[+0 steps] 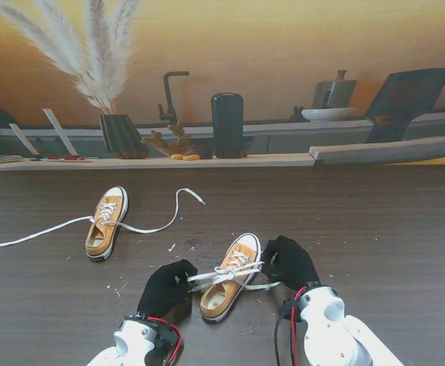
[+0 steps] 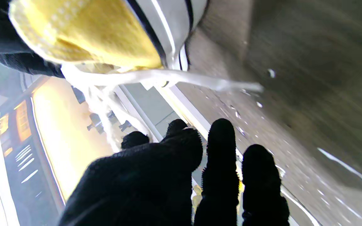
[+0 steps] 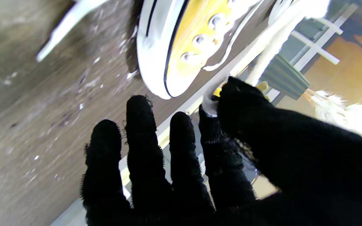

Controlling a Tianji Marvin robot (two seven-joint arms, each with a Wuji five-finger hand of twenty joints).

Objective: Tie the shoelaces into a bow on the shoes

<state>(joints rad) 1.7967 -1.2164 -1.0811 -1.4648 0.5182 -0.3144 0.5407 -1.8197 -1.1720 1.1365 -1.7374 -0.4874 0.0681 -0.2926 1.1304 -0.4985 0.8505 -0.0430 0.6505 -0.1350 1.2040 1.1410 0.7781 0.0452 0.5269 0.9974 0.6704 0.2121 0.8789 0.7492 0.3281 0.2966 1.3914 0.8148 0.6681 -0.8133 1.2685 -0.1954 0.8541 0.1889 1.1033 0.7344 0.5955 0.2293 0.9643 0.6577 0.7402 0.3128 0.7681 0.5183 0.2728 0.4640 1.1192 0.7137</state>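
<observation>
While each hand (image 1: 167, 286) (image 1: 289, 261) pinches a lace (image 1: 224, 276), bare table (image 1: 390, 229) lies right of the near shoe (image 1: 230, 286).

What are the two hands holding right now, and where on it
Each hand pinches a lace of the near shoe: the left hand on its left side, the right hand on its right, thumb against forefinger.

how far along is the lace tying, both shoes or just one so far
Nothing looks finished yet. In hand: the near shoe, with the left hand and right hand each pinching its lace, drawn out sideways across the shoe; whether a knot has formed there I cannot tell. Left: the far shoe, whose laces lie loose and spread on the table, untouched.
</observation>
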